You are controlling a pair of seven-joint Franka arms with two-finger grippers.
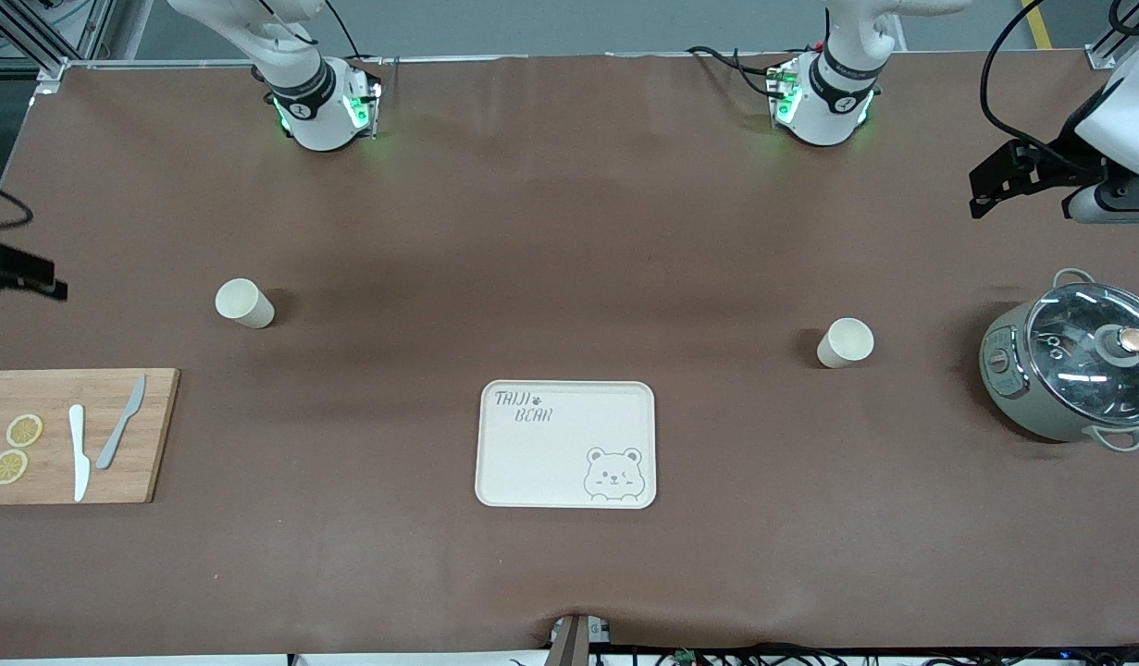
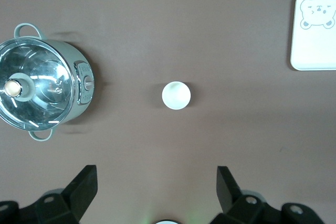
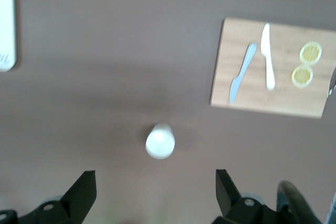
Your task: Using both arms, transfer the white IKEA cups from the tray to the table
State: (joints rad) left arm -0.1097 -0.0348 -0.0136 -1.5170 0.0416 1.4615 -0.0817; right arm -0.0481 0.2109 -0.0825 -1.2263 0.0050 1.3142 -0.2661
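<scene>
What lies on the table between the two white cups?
Nothing: in the front view the stretch from the cup at the right arm's end to the cup at the left arm's end is bare brown tabletop. The bear tray sits nearer the camera.

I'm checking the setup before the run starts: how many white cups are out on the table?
2. One white cup stands toward the right arm's end, farther from the front camera than the cutting board. The other cup stands toward the left arm's end, beside the pot. None seems hidden.
</scene>
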